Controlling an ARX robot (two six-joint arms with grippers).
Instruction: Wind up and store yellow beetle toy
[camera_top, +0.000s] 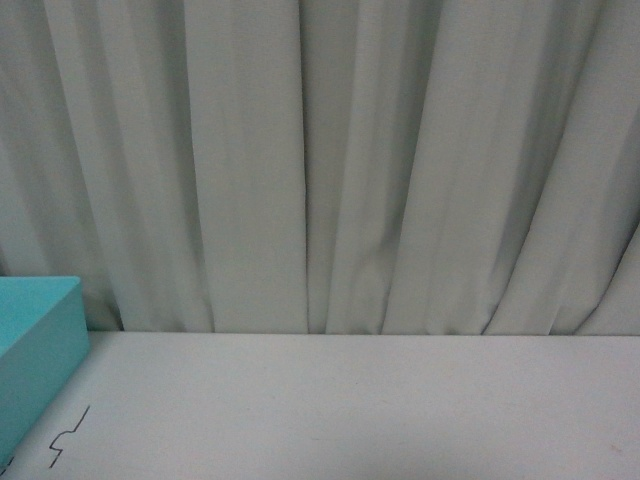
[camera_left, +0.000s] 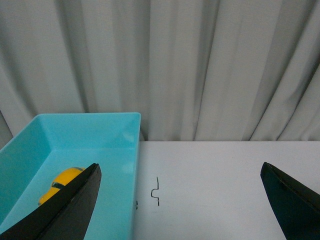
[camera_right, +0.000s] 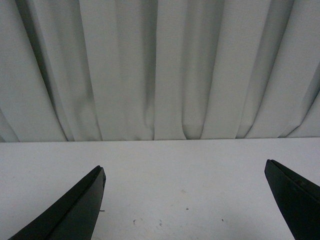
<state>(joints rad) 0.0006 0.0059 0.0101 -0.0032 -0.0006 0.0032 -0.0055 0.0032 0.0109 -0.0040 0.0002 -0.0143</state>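
The yellow beetle toy (camera_left: 61, 184) lies inside the turquoise bin (camera_left: 117, 150) at the tabletop's (camera_top: 350, 400) nine o'clock edge; left hand (camera_left: 180, 200) and right hand (camera_right: 185, 200) both gape wide, empty.

The rounded glossy toy car (camera_left: 62, 184) is bright yellow with dark windows. It lies in a rectangular plastic bin (camera_left: 120, 150) of plain turquoise. The flat matte surface (camera_top: 380, 410) is off-white, marked with 1 thin black squiggle (camera_top: 68, 438) and a few dark specks. The pleated cloth curtain (camera_top: 330, 160) is pale grey-white with darker folds. The tapered fingers (camera_left: 67, 210) are black.
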